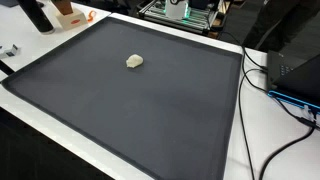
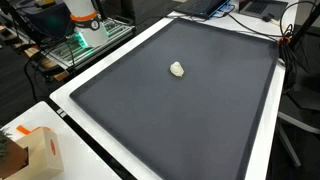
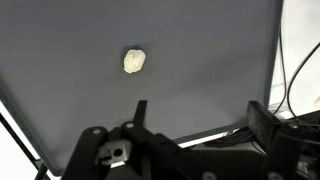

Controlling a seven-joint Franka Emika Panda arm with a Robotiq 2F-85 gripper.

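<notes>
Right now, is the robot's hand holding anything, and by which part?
Nothing is held. The hand is open and empty; the small pale cream lump lies apart from it on the dark grey mat.

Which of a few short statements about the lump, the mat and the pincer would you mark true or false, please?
1. A small pale lump lies on the dark mat. True.
2. The pincer is shut on the lump. False: in the wrist view it stands open, apart from the lump, holding nothing.
3. Several lumps are scattered over the mat. False: only one is there.
4. Cables run beside the mat, on the white table. True.
</notes>
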